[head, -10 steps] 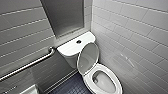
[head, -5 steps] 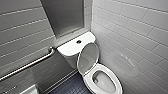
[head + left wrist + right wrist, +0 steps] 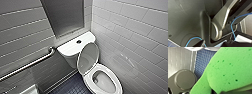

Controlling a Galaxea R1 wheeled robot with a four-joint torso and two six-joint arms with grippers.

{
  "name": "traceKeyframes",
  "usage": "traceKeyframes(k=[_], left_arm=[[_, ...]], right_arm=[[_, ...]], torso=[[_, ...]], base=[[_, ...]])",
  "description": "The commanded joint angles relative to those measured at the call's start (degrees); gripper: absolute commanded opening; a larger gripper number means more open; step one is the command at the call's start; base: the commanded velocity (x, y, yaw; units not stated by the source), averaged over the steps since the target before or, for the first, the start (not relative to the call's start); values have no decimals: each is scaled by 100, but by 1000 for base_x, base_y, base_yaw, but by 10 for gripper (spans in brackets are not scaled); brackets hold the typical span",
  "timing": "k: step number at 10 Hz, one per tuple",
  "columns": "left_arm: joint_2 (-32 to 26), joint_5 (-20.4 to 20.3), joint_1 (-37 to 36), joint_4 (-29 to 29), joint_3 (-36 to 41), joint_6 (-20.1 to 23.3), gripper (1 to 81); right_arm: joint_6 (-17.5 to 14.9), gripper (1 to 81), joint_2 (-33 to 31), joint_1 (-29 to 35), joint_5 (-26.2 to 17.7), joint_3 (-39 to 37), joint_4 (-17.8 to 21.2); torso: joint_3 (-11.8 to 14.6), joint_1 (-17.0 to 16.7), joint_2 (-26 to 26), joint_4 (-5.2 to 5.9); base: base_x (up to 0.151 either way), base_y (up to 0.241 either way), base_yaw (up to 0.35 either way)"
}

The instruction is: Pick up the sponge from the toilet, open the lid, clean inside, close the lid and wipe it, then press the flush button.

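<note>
The white toilet stands in the corner with its lid (image 3: 88, 57) raised and leaning back against the tank. Below the lid, the oval seat ring (image 3: 113, 75) lies down around the bowl (image 3: 103, 83). In the middle of the flat white tank cover (image 3: 68, 47) sits the small dark flush button (image 3: 78, 41). The bright green sponge (image 3: 228, 70), dotted with pores, sits large and very close in the right wrist view, with my right gripper shut on it. My left gripper is open and holds nothing that I can see.
A metal grab bar (image 3: 27, 65) runs along the grey tiled wall to the left of the tank. White tiled wall (image 3: 135, 37) closes in right beside the toilet. Dark blue small-tiled floor (image 3: 72, 86) lies to the left of the bowl, floor (image 3: 201, 62) under the sponge.
</note>
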Motion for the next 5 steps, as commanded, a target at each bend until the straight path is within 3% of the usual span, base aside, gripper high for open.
traceKeyframes(k=[1, 4, 5], left_arm=[[-29, -288, 196, -9, -289, -88, 811], [121, -193, 442, -273, -519, 9, 811], [217, 8, 460, -762, -607, 391, 811]], right_arm=[[13, 10, -796, 1242, -803, 837, -64], [22, 10, -700, 2210, -1580, 988, 324], [22, 10, -639, 2377, -1755, 945, 438]], torso=[[0, 0, 0, 0], [0, 0, 2, 0], [0, 0, 2, 0]], base=[[0, 0, 0], [0, 0, 0], [0, 0, 0]])
